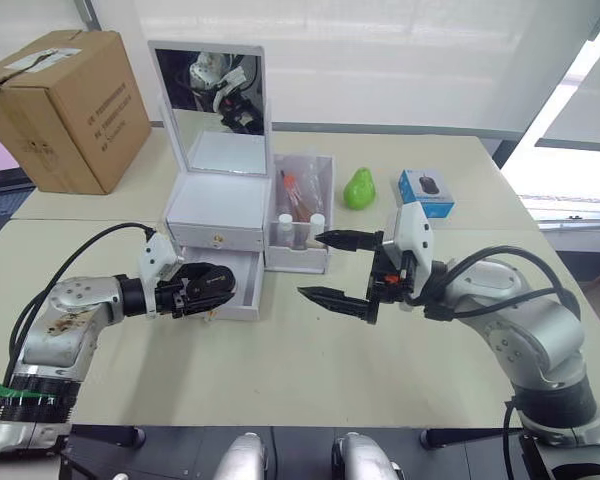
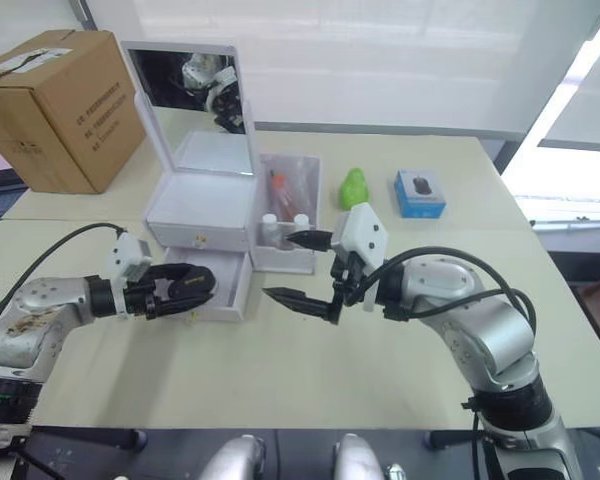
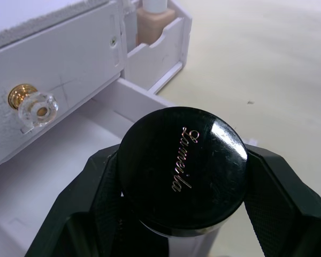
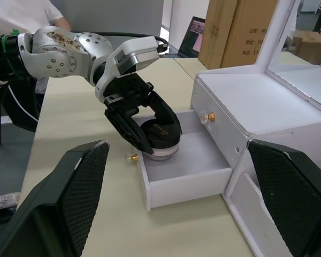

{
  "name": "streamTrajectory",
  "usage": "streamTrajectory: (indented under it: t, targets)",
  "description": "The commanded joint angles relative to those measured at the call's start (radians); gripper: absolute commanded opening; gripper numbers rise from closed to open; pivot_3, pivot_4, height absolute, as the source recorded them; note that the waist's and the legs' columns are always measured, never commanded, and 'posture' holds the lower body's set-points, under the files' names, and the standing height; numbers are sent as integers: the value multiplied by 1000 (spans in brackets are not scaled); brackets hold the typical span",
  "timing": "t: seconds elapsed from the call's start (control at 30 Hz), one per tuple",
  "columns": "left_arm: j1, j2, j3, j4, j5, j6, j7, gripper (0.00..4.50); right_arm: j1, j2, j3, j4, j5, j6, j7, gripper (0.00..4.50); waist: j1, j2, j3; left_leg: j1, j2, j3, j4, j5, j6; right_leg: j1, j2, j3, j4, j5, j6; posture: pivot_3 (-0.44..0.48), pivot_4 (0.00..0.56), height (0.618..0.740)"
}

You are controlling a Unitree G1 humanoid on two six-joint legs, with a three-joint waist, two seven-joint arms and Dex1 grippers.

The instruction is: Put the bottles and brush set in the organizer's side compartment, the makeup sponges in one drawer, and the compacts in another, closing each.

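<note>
Gripping a round black compact (image 3: 183, 168) by its rim over the open lower drawer (image 4: 184, 166), the left gripper (image 1: 202, 287) is holding something rigid, glossy and probably slippery, while the right gripper (image 1: 342, 270) is waiting wide open.

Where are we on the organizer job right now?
Bottles already stand in the side compartment, and the upper drawer is shut. In hand: the left gripper holds a black compact over the open lower drawer. Right gripper is open and empty. Left: release the compact, close that drawer.
</note>
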Motion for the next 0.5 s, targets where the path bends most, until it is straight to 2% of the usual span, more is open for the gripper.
streamTrajectory:
  t: [0.03,0.5]
  targets:
    - [-41,-11,-11,7,10,-31,-33,2901,3,-3,-32,-45,8,-1,-22,4500,0,0,0,0,0,0,0,0,0,0,0,0,0,0,0,0,150,730]
    - [-117,-56,-50,98,75,-76,-59,2901,32,-5,-37,-85,22,14,-72,4500,0,-2,-1,0,0,0,1,0,0,0,0,0,0,1,1,0,150,730]
